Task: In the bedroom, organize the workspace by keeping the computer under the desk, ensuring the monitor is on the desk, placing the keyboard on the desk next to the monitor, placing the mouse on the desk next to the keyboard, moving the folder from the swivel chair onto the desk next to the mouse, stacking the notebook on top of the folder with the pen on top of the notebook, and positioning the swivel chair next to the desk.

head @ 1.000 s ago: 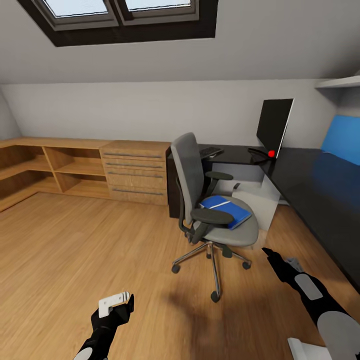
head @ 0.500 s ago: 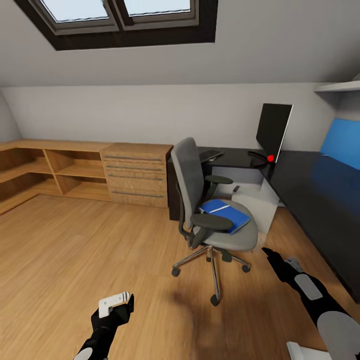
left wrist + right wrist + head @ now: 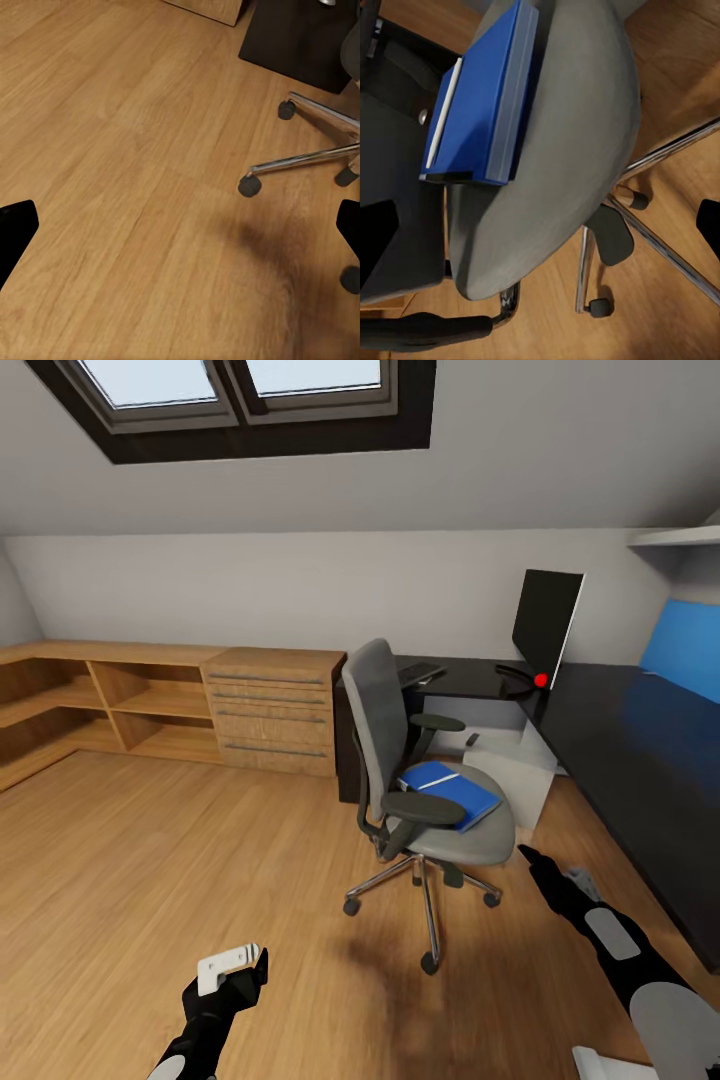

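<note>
The grey swivel chair (image 3: 425, 800) stands on the wood floor in front of the black desk (image 3: 640, 760). The blue folder (image 3: 452, 785) lies on its seat (image 3: 562, 172) with the white pen (image 3: 444, 112) on top. The monitor (image 3: 548, 622) and keyboard (image 3: 420, 672) sit on the desk's far corner. The pale computer (image 3: 515, 768) is under it, with a small dark thing, maybe the mouse (image 3: 472, 739), on top. I cannot make out the notebook. My right gripper (image 3: 528, 857) hangs open just right of the seat. My left gripper (image 3: 255, 966) is open, low over the floor.
A light-wood dresser (image 3: 270, 705) and open shelves (image 3: 110, 700) line the back wall left of the desk. The chair's chrome star base (image 3: 300, 157) spreads over the floor near my left gripper. A skylight sits overhead, and a blue panel (image 3: 685, 645) backs the desk.
The whole view has drifted slightly, so the camera has moved. My right arm has edged a little towards the chair seat. The left arm looks unchanged.
</note>
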